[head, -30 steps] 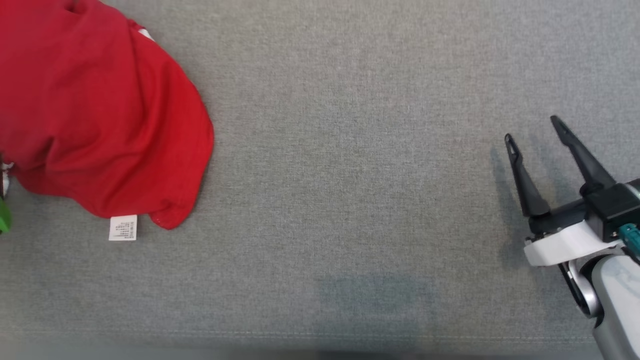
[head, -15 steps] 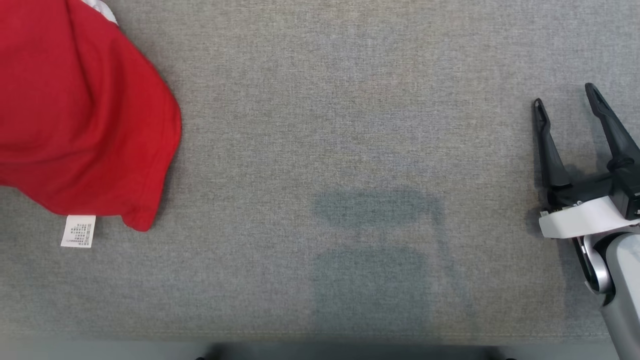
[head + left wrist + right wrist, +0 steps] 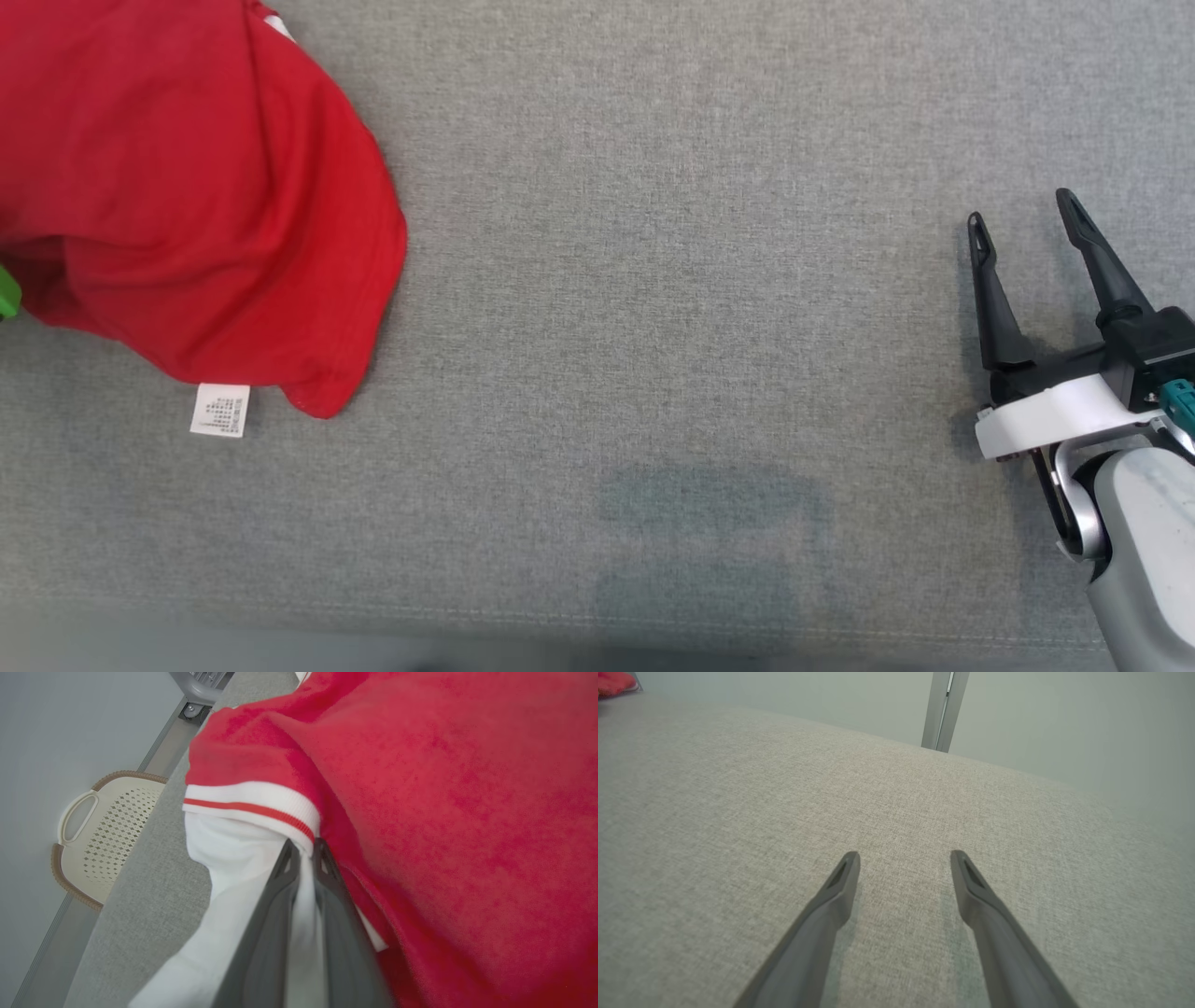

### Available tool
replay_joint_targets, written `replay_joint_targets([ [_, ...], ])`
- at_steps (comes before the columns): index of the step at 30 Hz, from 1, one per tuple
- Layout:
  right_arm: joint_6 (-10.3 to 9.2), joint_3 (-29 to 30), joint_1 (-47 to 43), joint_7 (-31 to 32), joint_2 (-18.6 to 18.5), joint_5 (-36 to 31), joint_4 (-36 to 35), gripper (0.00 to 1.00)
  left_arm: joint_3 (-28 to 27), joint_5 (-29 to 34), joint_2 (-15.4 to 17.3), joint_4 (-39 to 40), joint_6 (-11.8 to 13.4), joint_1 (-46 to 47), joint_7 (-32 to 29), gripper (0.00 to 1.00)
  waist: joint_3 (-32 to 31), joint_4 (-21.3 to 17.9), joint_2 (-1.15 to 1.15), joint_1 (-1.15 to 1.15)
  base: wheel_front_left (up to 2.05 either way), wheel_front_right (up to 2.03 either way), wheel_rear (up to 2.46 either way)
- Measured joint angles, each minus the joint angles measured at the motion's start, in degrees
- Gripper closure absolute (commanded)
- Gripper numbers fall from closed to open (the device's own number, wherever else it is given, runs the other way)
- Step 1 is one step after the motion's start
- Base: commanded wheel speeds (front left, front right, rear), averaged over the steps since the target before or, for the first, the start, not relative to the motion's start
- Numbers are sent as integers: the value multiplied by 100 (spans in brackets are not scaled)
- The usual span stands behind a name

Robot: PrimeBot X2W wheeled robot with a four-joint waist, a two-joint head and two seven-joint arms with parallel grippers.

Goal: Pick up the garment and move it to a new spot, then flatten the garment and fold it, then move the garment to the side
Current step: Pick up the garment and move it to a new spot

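The garment (image 3: 187,196) is a red top with a white care label (image 3: 220,410). It lies bunched at the upper left of the grey table in the head view. In the left wrist view my left gripper (image 3: 306,851) is shut on the garment (image 3: 444,812), pinching white fabric just under its red-striped white cuff (image 3: 247,800). My right gripper (image 3: 1022,210) hovers open at the table's right side, far from the cloth. The right wrist view shows its two fingers spread, the right gripper (image 3: 903,856) holding nothing, with a scrap of red garment (image 3: 614,682) at the far top left.
A grey fabric table top (image 3: 653,280) spreads across the head view, its front edge (image 3: 597,630) near the bottom. A cream perforated basket (image 3: 100,828) stands on the floor beyond the table's edge in the left wrist view. A grey post (image 3: 943,709) rises behind the table.
The head camera has shifted between frames. The garment's bunch has changed shape, its lower edge and label sitting higher and further right than half a second ago. The right gripper stays open.
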State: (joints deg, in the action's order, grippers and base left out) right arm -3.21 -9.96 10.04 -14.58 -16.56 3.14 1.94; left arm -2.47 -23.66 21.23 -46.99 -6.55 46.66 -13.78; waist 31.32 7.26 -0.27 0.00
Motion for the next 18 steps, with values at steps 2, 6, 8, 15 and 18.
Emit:
replay_joint_targets([
  [2, 0, -9, -4, 0, 44, 26, 31, 0, 90, 67, -24, 140, -5, 0, 115, 100, -106, 33, 0, 0, 0, 0, 0],
  [6, 1, -55, -5, 0, 111, 49, 70, 0, 235, 115, -32, 424, -52, 1, 338, 100, -338, 89, 0, 0, 0, 0, 0],
  [8, 10, -100, -7, 0, 207, 79, 102, 0, 296, 124, -31, 602, -53, 2, 438, 100, -461, 106, 0, 0, 0, 0, 0],
  [15, 18, -220, -127, 0, 447, 156, 240, 0, 699, 339, 4, 1236, -58, 5, 586, 100, -918, 87, 0, 0, 0, 0, 0],
  [18, 18, -222, -243, 0, 528, 220, 299, 0, 948, 421, -31, 1581, -58, 25, 635, 100, -1116, 38, 0, 0, 0, 0, 0],
])
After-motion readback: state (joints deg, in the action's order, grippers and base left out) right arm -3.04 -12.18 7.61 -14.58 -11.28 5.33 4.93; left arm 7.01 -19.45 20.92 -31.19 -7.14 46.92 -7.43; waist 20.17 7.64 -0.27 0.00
